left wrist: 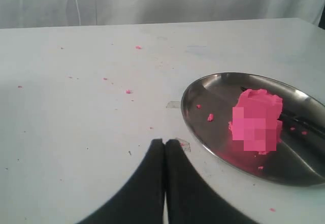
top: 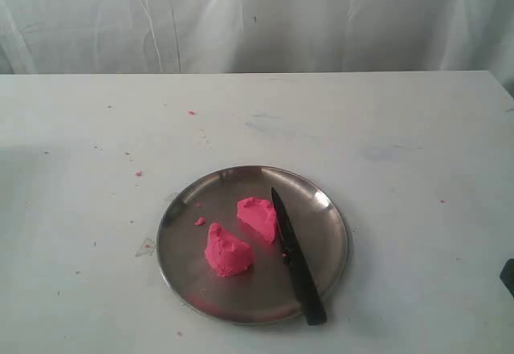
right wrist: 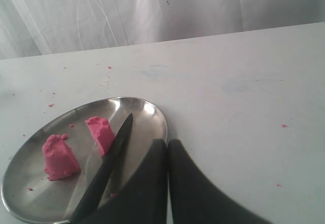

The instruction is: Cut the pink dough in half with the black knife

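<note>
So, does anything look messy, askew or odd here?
Only minor mess: pink crumbs lie scattered on the table beyond the steel plate. The two dough pieces and black knife rest on the plate.

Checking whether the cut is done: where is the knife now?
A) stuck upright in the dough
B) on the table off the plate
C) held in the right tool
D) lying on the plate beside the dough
D: the knife lies on the plate beside two separate dough pieces, no tool holding it.
</note>
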Available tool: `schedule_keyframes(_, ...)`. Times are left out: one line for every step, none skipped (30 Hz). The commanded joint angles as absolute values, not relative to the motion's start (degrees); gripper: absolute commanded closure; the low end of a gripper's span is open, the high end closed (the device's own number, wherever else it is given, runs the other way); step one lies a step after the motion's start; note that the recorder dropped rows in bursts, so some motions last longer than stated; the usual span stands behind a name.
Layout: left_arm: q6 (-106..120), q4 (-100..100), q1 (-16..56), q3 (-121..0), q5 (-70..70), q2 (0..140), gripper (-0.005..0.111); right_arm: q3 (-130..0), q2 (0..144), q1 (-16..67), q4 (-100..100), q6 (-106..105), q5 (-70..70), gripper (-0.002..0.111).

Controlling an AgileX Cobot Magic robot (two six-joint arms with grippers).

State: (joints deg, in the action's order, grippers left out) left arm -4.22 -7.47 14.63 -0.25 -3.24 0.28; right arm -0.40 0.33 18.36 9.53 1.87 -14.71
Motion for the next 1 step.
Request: schedule_keyframes(-4.27,-7.57,14.3,0.0,-3.18,0.0,0.107,0.0,0.0,18.21,9.39,1.21,-14.29,0.108)
